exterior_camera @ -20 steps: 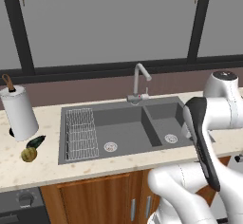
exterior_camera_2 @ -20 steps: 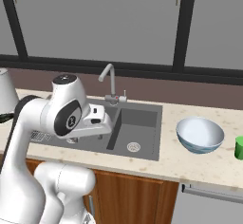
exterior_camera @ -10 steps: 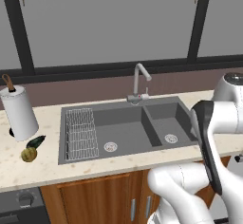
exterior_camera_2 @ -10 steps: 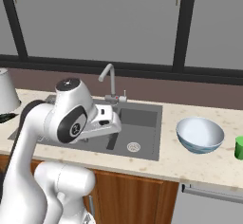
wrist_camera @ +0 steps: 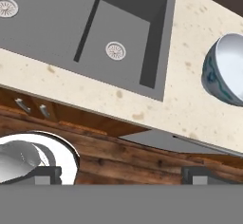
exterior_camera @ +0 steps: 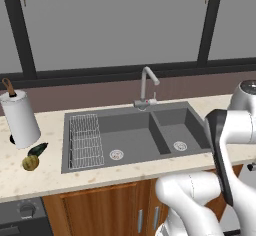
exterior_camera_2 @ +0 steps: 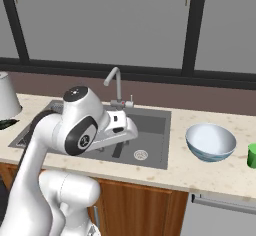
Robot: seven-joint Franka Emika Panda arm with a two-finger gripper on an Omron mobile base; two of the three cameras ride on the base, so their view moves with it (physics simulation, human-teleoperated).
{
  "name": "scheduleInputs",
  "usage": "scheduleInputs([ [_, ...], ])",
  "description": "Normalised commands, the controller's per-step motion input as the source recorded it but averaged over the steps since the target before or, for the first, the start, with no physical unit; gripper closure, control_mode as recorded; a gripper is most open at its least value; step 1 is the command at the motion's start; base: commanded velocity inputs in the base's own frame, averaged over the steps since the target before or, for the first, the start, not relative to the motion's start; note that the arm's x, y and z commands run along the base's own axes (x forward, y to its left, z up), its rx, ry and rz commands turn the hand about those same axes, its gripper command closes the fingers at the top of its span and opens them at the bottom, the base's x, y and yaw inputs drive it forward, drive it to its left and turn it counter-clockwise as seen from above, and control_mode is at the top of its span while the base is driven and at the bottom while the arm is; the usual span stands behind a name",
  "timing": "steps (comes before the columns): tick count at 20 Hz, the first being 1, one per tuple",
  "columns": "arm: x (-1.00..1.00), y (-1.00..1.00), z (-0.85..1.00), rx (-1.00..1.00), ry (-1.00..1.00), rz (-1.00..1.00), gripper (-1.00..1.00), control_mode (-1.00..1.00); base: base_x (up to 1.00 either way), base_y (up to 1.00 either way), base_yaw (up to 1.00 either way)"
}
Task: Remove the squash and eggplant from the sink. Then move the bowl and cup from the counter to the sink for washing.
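Claw (wrist_camera: 121, 173) spread, holding nothing. Bowl (wrist_camera: 227, 71) at its 2 o'clock (rim is wide, curved): a shallow pinch could slip, tipping it before the sink (wrist_camera: 142, 76).

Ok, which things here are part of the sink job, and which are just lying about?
Part of the job:
squash
eggplant
sink
bowl
cup
counter

Just lying about:
paper towel roll
faucet
wire rack
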Motion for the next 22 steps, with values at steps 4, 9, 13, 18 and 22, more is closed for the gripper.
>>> scheduleInputs([
  [4, 0.09, -0.3, 0.05, -0.04, 0.0, 0.0, -1.0, -1.0, 0.0, 0.0, 0.0],
  [9, 0.08, -0.28, 0.02, -0.02, 0.0, 0.0, -1.0, -1.0, 0.0, 0.0, 0.0],
  [13, 0.14, -0.25, 0.0, -0.02, 0.0, 0.0, -1.0, -1.0, 0.0, 0.0, 0.0],
  [18, 0.19, -0.25, 0.0, -0.03, 0.0, 0.0, -1.0, -1.0, 0.0, 0.0, 0.0],
  [22, 0.14, -0.24, 0.0, -0.04, 0.0, 0.0, -1.0, -1.0, 0.0, 0.0, 0.0],
])
